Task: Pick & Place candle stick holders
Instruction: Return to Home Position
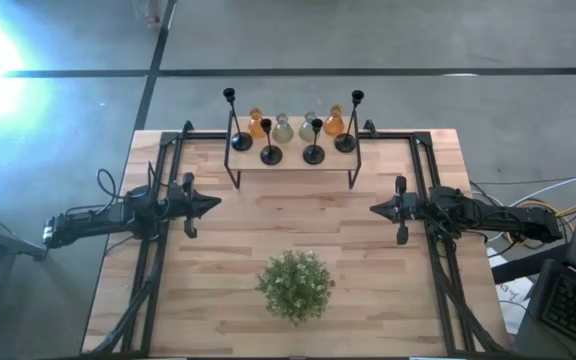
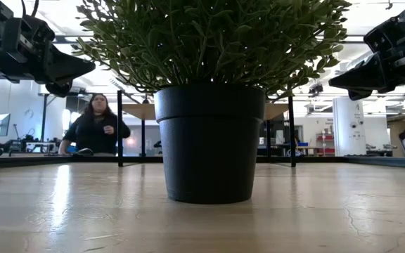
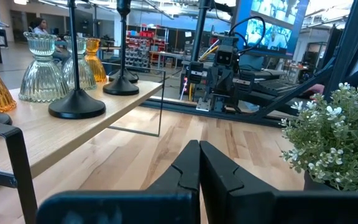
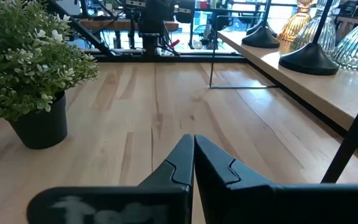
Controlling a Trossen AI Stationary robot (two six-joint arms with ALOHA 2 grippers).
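Four black candle stick holders stand by their round bases on a raised wooden shelf (image 1: 293, 168) at the table's far middle: two outer ones (image 1: 241, 140) (image 1: 345, 142) and two inner ones (image 1: 270, 154) (image 1: 313, 154). Parts of all four show in the left wrist view (image 3: 76, 107) (image 3: 122, 87) and of at least three in the right wrist view (image 4: 308, 62) (image 4: 261, 40). My left gripper (image 1: 216, 203) is shut and empty above the table's left middle, pointing right. My right gripper (image 1: 373, 209) is shut and empty at the right middle, pointing left. Both are nearer than the shelf.
Orange and grey-green glass vases (image 1: 283, 128) stand between the holders on the shelf, which rests on thin black metal legs (image 1: 353, 178). A potted green plant (image 1: 295, 285) stands at the table's near middle. Bare wood lies between the grippers. A person (image 2: 97, 126) is seated beyond the table.
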